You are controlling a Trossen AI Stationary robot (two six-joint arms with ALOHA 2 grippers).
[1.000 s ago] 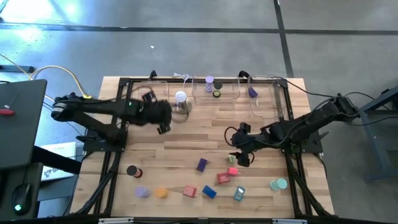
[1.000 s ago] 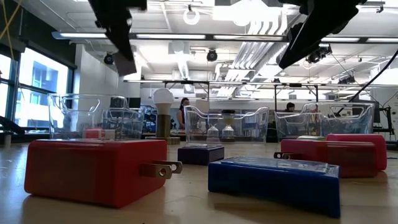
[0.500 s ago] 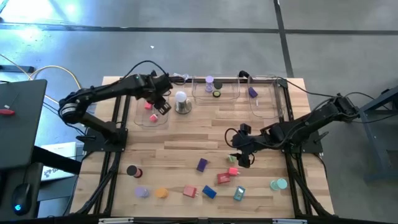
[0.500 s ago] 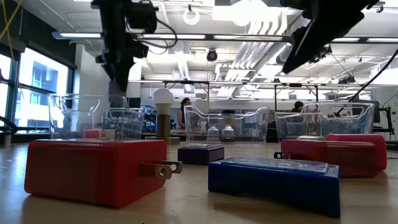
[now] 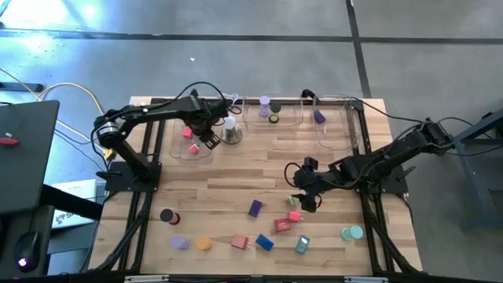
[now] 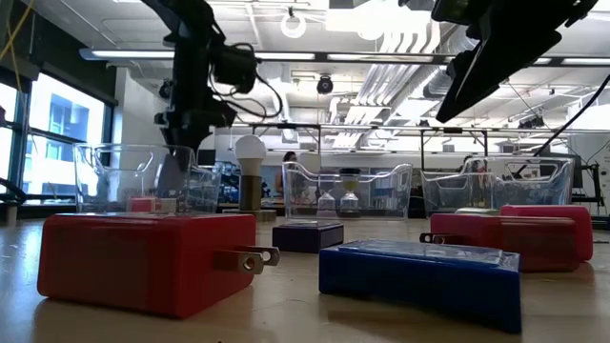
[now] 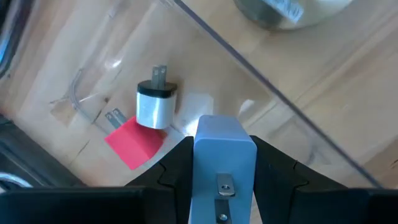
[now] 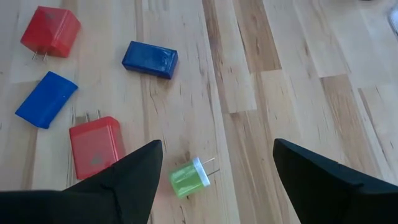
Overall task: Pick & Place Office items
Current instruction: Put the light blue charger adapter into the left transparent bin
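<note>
My left gripper (image 5: 207, 138) (image 7: 224, 186) is shut on a pale blue block (image 7: 224, 149) over the left clear tray (image 5: 178, 149). On that tray's floor lie a red block (image 7: 134, 142) and a white plug piece (image 7: 154, 106). My right gripper (image 5: 303, 198) hangs open above the table's right middle. Below and ahead of it lie a green plug (image 8: 189, 176), red blocks (image 8: 94, 147) (image 8: 50, 30) and blue blocks (image 8: 149, 59) (image 8: 46, 99). More blocks and rolls are scattered along the near edge. My left gripper pinches the pale blue block by its two opposite sides (image 7: 198, 163) between its two fingers. The fingers come from above and point steeply down. The block hangs upright below them, clear of the tray's floor, with a metal prong (image 7: 224, 184) on its upper face.
The white dome on a metal base (image 5: 229, 130) stands just right of the left tray. A middle tray (image 5: 289, 119) holds two rolls and a right tray (image 5: 338, 135) holds a purple block (image 5: 319, 116). Rolls (image 5: 167, 215) (image 5: 352, 233) lie near the front corners.
My left arm has swung toward the far edge. Its gripper has come down over the left tray with the pale blue block and tipped to point more steeply down. The block stays in its hold.
</note>
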